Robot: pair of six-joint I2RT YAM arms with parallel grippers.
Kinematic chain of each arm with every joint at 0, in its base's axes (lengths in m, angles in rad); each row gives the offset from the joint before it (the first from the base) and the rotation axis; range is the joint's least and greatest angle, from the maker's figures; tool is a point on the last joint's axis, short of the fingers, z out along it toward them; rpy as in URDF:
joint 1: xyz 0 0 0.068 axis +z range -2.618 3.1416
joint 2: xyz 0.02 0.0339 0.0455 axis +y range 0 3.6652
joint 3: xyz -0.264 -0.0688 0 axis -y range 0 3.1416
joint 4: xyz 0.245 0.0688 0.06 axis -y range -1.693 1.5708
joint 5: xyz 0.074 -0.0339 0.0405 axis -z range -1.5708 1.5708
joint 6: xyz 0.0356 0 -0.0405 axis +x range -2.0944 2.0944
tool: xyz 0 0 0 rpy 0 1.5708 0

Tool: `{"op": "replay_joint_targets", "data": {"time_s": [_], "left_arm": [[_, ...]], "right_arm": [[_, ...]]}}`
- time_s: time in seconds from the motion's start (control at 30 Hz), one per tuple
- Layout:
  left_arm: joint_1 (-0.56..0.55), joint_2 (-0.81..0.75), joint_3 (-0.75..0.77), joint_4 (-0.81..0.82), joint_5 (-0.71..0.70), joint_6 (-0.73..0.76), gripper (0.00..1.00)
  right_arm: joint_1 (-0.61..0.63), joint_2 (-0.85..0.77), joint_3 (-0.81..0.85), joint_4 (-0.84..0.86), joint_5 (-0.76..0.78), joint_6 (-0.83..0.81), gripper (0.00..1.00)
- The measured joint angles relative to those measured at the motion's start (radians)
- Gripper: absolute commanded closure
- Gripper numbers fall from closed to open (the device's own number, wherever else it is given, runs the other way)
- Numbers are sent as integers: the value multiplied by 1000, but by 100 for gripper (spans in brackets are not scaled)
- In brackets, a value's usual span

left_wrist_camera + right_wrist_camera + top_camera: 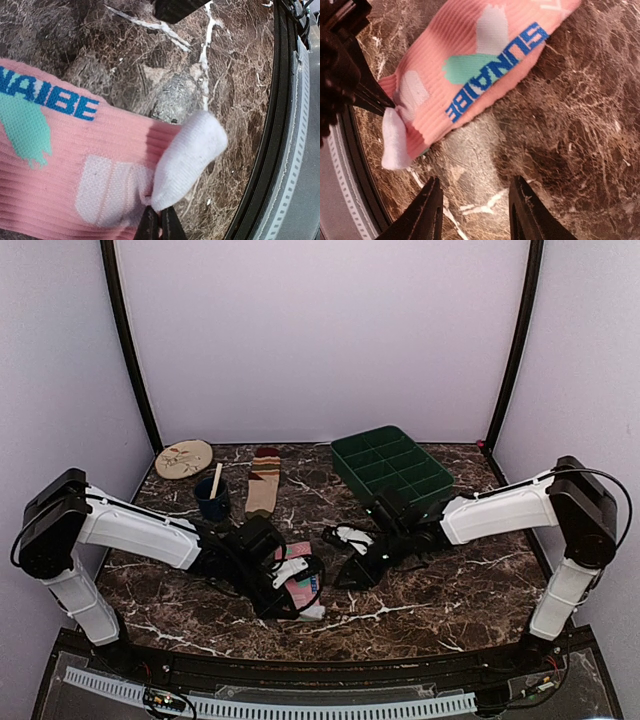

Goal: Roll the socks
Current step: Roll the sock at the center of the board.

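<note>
The pink sock with teal and blue marks lies flat on the marble table near the front edge. My left gripper is shut on its white toe, pinching the fabric at the fold. In the right wrist view the same sock stretches up and right, with the left gripper's dark fingers at its toe end. My right gripper is open over bare marble just right of the sock, holding nothing. The tan striped sock lies flat farther back.
A green divided tray stands at the back right. A dark blue cup with a wooden stick sits left of the tan sock, and a round beige plate lies at the back left. The table's black front edge runs close to the toe.
</note>
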Motion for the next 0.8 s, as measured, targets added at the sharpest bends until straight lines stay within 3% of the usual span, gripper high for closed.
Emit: {"op": "replay_joint_targets", "data": {"time_s": [0.8], "left_arm": [[143,105,27,-28,315,-122,100]], "right_arm": [[288,-121,-132,164,370,-140,56]]}}
